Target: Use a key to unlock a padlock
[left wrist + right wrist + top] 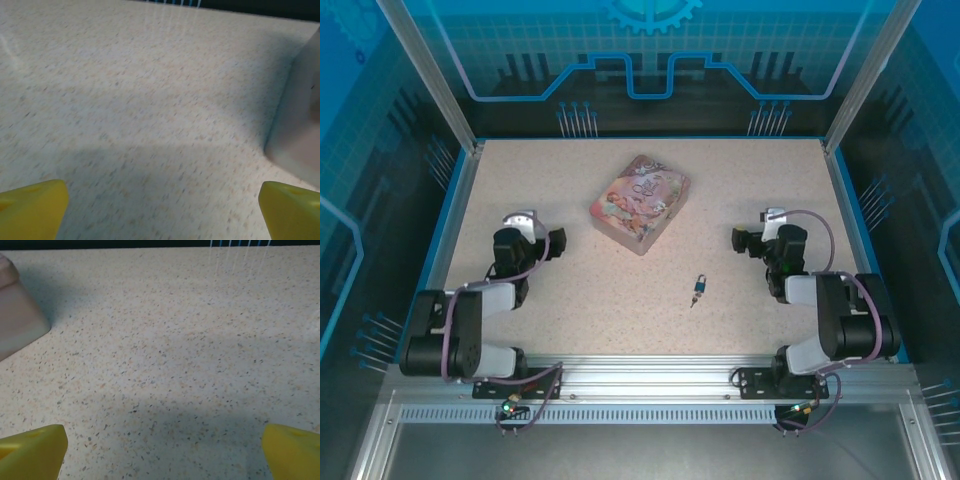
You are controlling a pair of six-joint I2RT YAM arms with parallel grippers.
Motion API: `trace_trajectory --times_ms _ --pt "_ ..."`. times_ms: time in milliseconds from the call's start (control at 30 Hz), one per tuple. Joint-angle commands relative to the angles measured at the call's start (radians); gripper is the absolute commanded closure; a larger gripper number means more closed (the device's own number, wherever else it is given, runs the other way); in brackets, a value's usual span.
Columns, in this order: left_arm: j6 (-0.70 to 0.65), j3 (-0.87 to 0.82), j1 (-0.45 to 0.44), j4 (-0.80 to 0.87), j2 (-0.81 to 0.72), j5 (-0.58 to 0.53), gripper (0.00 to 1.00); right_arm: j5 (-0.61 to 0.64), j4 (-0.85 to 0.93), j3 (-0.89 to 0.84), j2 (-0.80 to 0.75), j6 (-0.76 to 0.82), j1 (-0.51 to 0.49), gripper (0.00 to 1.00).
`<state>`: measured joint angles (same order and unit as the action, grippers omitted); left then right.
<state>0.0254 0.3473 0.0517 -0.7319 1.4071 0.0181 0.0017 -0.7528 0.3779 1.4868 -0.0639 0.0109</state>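
Observation:
The tiny blue padlock (701,287) lies on the speckled table, right of centre and towards the near edge. A thin dark key (694,301) sits at its lower left end; whether it is in the lock is too small to tell. My left gripper (559,245) is raised at the left, pointing right, well away from the padlock. In the left wrist view the left gripper (162,215) is open over bare table. My right gripper (740,240) points left, up and to the right of the padlock. In the right wrist view the right gripper (162,455) is open with nothing between its yellow fingertips (35,447).
A pink illustrated tin box (640,203) stands at the middle back of the table between the grippers. A corner of the tin box (300,120) shows at the right in the left wrist view, and the tin box (20,322) at the left in the right wrist view. Blue walls (455,190) border the table.

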Motion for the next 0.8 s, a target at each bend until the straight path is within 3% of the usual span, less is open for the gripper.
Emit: trace_trajectory --times_ms 0,33,200,767 --pt "-0.002 -0.006 0.010 -0.262 0.140 0.096 0.01 0.026 -0.021 0.043 0.015 0.050 -0.042 0.00" --pt "0.001 -0.022 0.012 -0.337 0.166 0.094 0.01 0.034 -0.008 0.047 0.013 0.053 -0.046 0.00" --pt "0.013 0.015 0.011 -0.210 0.139 0.040 0.01 0.072 -0.002 0.053 0.016 0.068 -0.070 0.00" --pt "0.005 0.018 0.001 -0.216 0.142 0.023 0.01 0.066 0.003 0.056 0.017 0.072 -0.071 0.00"
